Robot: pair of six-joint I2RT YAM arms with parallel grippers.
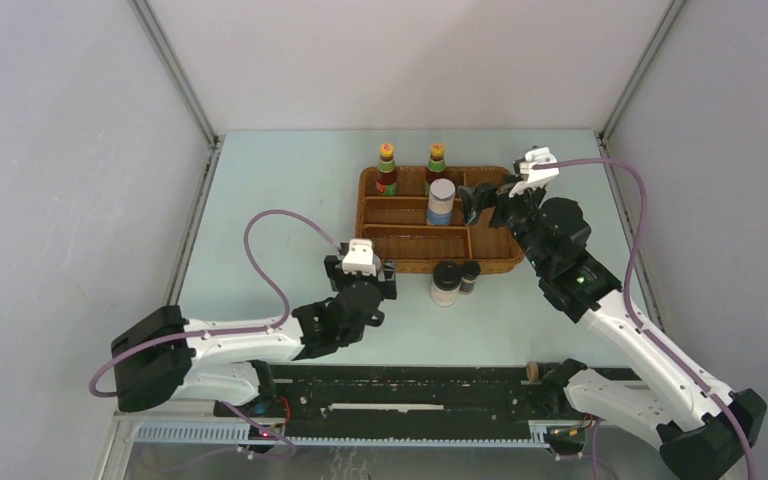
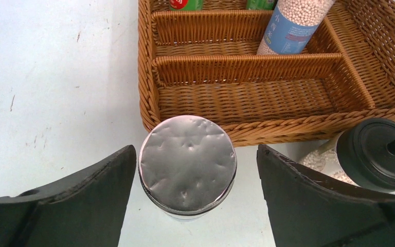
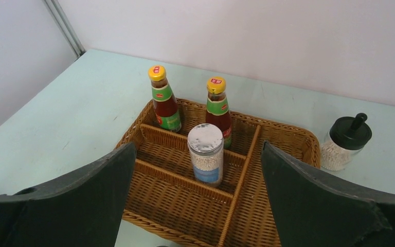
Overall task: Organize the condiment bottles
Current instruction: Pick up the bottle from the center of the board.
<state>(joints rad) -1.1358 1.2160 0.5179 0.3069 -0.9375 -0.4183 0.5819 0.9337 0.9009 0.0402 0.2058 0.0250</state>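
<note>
A silver-topped shaker (image 2: 187, 163) stands on the table just in front of the wicker tray (image 2: 267, 126). My left gripper (image 2: 196, 150) is open around it, with a thin gap at the left finger and a wider one at the right. From above, the left gripper (image 1: 362, 272) hides this shaker. Two yellow-capped sauce bottles (image 1: 387, 168) (image 1: 436, 165) stand in the tray's back compartment, with another shaker (image 1: 441, 202) in front of them. My right gripper (image 1: 485, 205) hovers open and empty over the tray's right side. A black-capped white bottle (image 1: 446, 283) and a tiny dark one (image 1: 470, 276) stand before the tray.
The right wrist view shows another black-capped bottle (image 3: 345, 141) on the table beyond the tray's (image 3: 298, 135) far right corner. Grey walls close in the table at the back and on both sides. The tray's front compartments (image 2: 257, 95) hold nothing.
</note>
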